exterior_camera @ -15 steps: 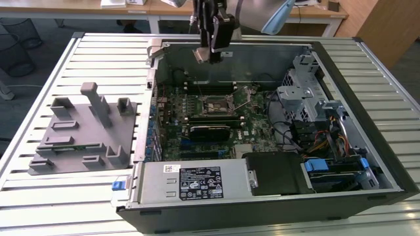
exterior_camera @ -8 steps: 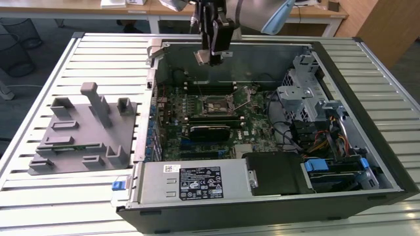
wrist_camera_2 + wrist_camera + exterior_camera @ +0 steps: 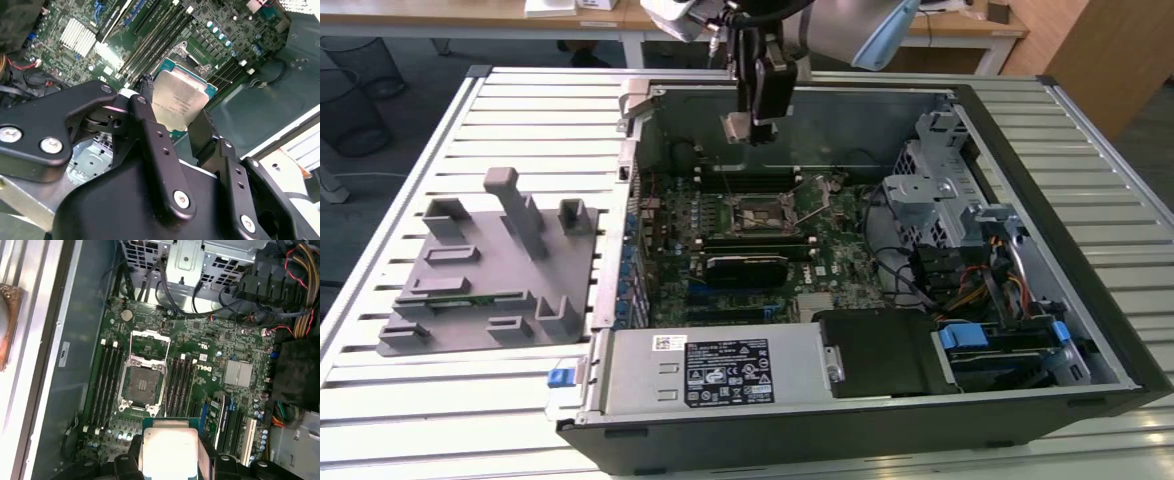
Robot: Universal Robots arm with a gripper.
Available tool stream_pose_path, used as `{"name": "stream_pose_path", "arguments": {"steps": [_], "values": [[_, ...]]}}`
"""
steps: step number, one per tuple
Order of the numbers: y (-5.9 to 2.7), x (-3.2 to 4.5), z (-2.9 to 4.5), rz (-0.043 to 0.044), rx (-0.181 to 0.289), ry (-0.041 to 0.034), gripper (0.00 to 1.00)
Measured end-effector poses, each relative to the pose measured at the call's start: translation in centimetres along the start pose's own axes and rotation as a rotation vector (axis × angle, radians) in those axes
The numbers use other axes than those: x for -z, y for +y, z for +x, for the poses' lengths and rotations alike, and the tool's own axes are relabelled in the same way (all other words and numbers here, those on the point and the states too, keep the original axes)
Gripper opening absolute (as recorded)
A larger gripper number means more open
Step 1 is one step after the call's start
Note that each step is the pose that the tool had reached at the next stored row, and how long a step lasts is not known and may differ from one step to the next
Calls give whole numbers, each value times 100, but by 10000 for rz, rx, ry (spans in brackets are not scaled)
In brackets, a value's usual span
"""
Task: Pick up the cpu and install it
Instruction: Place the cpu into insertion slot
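The cpu (image 3: 736, 126), a small square chip with a silvery top plate, hangs above the back of the open computer case (image 3: 1101, 300). My gripper (image 3: 750, 128) is shut on it. In both wrist views the black fingers (image 3: 150, 120) clamp the cpu (image 3: 180, 97) by two opposite edges. The cpu (image 3: 169, 442) is held flat between the fingers (image 3: 131, 460), with the gripper (image 3: 170, 457) well above the board. The motherboard's socket (image 3: 765, 212) lies below and in front of the chip. The socket (image 3: 141, 385) stands open, its metal frame raised.
A grey fixture plate (image 3: 480, 270) with upright blocks lies on the slatted table (image 3: 400, 400) at the exterior view's left. Inside the case are a power supply (image 3: 720, 370), a drive cage (image 3: 947, 180), coloured cables (image 3: 974, 275) and a finned heatsink (image 3: 238, 373).
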State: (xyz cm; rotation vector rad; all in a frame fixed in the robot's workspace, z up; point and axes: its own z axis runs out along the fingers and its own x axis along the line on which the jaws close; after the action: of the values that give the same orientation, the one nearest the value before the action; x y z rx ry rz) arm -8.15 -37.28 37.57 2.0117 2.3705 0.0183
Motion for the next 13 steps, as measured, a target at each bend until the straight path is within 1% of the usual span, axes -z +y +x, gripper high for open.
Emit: {"name": "stream_pose_path", "arguments": {"steps": [4, 9, 13], "values": [[2, -47, 7, 6, -268, -10, 53], [32, -138, 26, 25, -454, -6, 53], [36, -178, 37, 30, -681, -12, 53]]}}
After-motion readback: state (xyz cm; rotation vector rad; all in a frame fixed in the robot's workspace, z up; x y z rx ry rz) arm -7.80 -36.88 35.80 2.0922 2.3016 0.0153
